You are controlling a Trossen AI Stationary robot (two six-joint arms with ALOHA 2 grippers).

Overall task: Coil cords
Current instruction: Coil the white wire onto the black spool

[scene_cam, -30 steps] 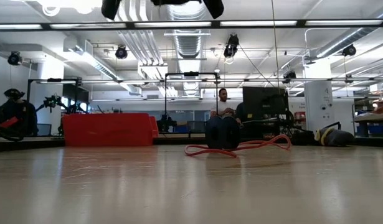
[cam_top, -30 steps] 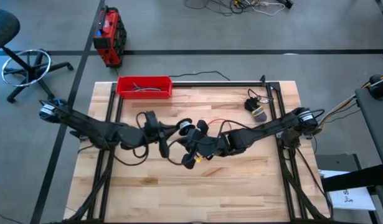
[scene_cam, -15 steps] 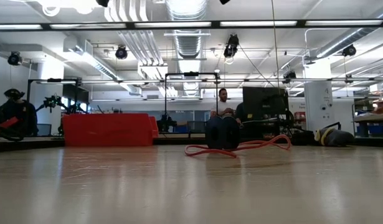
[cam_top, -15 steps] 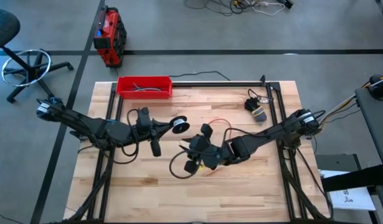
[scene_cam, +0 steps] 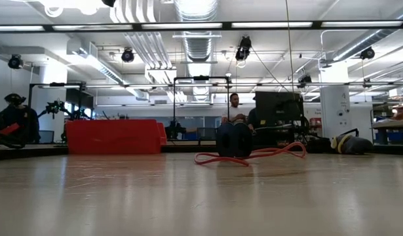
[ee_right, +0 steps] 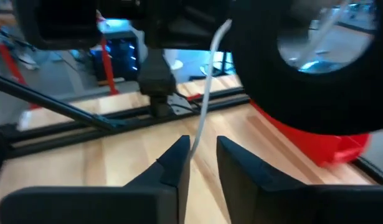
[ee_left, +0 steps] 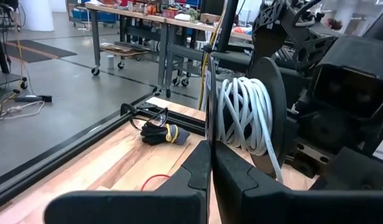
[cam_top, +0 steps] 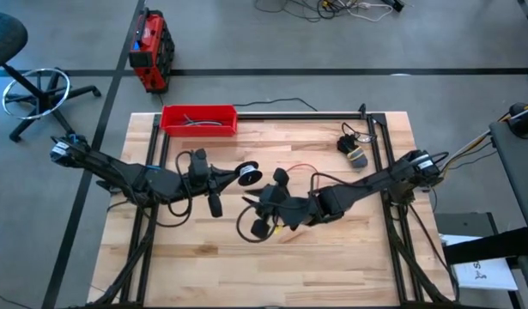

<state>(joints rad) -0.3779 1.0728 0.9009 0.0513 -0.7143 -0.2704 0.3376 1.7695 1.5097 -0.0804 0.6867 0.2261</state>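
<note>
The white cord (ee_left: 244, 115) is wound in several turns between two black discs, a small spool (cam_top: 246, 174) held above the table's middle. My left gripper (ee_left: 208, 155) is shut on the nearer disc. A free strand of the white cord (ee_right: 207, 93) runs down from a black disc (ee_right: 303, 62) into the gap of my right gripper (ee_right: 202, 149), which stands slightly open just right of and nearer than the spool (cam_top: 265, 204). The red cord (cam_top: 300, 167) lies loose on the table behind it, its loops flat on the wood (scene_cam: 247, 156). My left gripper pinches the rim of the nearer black disc (ee_left: 207, 134) between its two fingers, which come level from the table's left with the disc edge-on between them. The spool is lifted clear of the table, its axis about level. Whether my right gripper touches the strand cannot be told.
A red tray (cam_top: 199, 118) with light grey cables stands at the far left of the table. A bundled pair of dark and grey gloves with a yellow band (cam_top: 354, 150) lies at the far right. A dark loop (cam_top: 253, 226) hangs by my right gripper. People sit in the room beyond (scene_cam: 235, 124).
My left gripper has drawn back toward the table's left edge with the spool, away from my right gripper. My right gripper has shifted toward the near edge. The two grippers, close together a second ago, now stand apart.
</note>
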